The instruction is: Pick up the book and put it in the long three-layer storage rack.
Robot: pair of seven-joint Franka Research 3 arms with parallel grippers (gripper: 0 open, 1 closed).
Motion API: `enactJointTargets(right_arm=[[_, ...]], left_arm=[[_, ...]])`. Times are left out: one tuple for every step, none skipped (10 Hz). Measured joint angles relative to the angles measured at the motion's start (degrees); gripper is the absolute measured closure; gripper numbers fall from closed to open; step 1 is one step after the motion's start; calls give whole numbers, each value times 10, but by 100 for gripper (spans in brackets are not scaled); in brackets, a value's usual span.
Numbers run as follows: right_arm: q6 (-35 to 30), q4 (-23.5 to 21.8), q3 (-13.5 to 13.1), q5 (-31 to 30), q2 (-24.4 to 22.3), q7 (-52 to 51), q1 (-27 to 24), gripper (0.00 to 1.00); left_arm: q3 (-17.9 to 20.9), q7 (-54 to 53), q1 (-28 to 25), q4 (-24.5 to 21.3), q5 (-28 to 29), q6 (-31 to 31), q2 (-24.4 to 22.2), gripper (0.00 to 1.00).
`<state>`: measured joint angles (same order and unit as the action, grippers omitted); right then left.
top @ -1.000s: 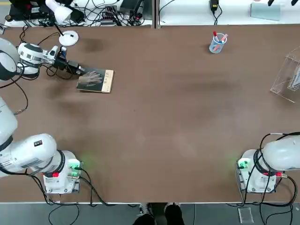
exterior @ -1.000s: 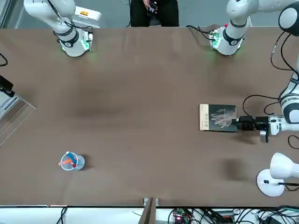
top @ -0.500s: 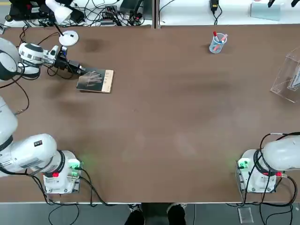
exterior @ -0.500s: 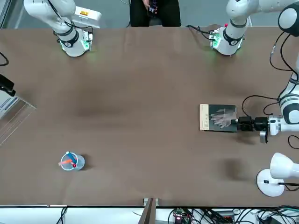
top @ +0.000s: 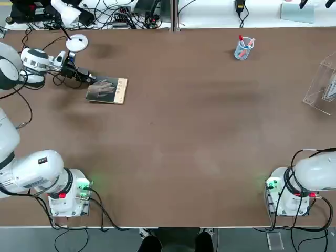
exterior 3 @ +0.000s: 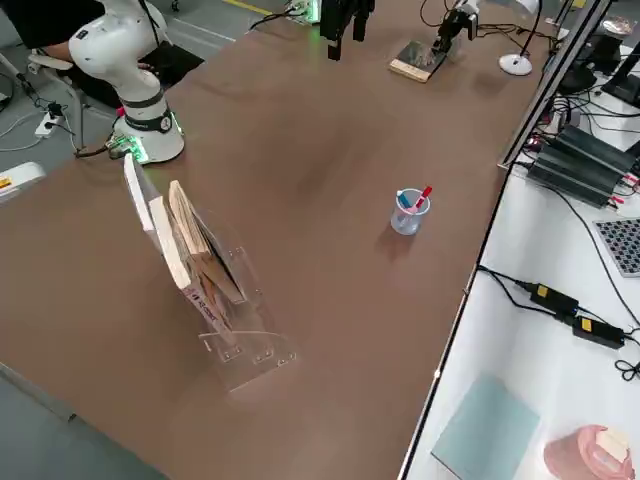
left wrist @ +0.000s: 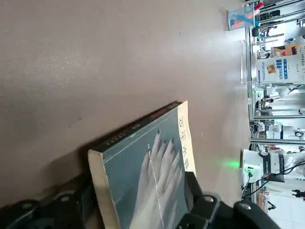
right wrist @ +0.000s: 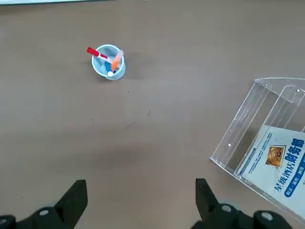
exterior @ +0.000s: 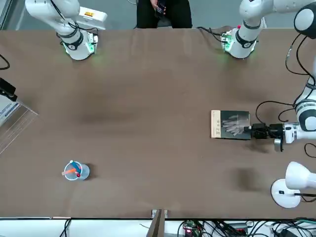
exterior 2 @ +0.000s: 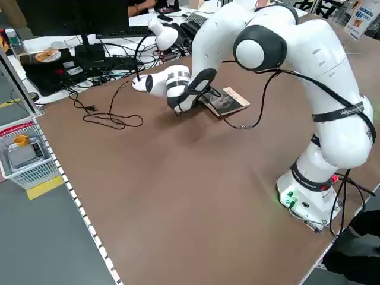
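Since the earlier frame I see nothing displaced: the book (top: 107, 90) lies flat on the desk (top: 173, 136) at the 10 o'clock area of the top view. The left hand (top: 90, 79) sits level at the book's near edge, one finger (left wrist: 200, 210) either side of it, narrowing. The right hand (right wrist: 140, 200) is spread wide, parked above the desk beside the storage rack (right wrist: 267, 138) at 3 o'clock.

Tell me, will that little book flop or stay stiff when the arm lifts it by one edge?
The book looks thin with a soft cover, so its far end would probably sag a little. It seems light, so the left pincer, straddling its edge, should manage. The smooth cover might slip if gripped loosely.
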<state>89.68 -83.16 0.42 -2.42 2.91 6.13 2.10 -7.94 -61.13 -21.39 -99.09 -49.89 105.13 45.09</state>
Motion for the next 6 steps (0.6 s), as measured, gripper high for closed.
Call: enactJointTargets(right_arm=[[0, 0, 0, 0, 0, 0, 0, 0], [-1, 0, 0, 0, 0, 0, 0, 0], [-1, 0, 0, 0, 0, 0, 0, 0], [-1, 0, 0, 0, 0, 0, 0, 0], [-1, 0, 0, 0, 0, 0, 0, 0], [-2, 0, 0, 0, 0, 0, 0, 0]], left_arm=[[0, 0, 0, 0, 0, 0, 0, 27], [0, 0, 0, 0, 0, 0, 0, 33], [0, 0, 0, 0, 0, 0, 1, 33], [0, 0, 0, 0, 0, 0, 2, 39], [0, 0, 0, 0, 0, 0, 3, 44], [0, 0, 0, 0, 0, 0, 6, 46]])
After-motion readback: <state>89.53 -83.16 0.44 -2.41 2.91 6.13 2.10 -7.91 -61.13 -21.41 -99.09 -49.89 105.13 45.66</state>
